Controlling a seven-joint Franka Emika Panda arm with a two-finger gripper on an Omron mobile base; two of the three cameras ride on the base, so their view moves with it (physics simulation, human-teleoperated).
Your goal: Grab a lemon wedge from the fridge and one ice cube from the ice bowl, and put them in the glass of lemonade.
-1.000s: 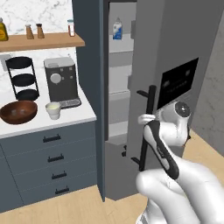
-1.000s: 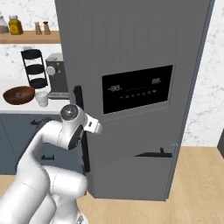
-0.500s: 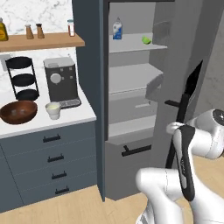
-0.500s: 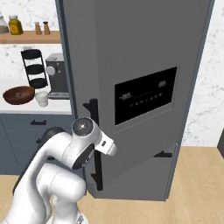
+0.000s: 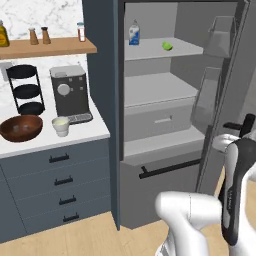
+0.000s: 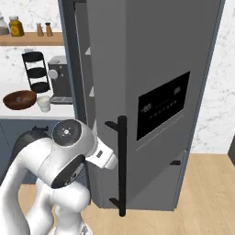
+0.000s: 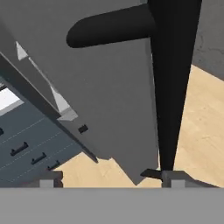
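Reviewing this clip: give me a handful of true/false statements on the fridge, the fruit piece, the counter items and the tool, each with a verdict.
1. The tall dark grey fridge has its door swung open. True.
2. The tiny yellow-green lemon wedge lies on the fridge's bottom shelf. False: it sits on the top shelf, right of a white and blue bottle.
3. The small whitish cup of pale yellow lemonade stands between the round reddish-brown wooden bowl and the grey coffee machine. True.
4. The tool is clamped on the lemon wedge. False: it is open beside the door's long black handle, holding nothing.
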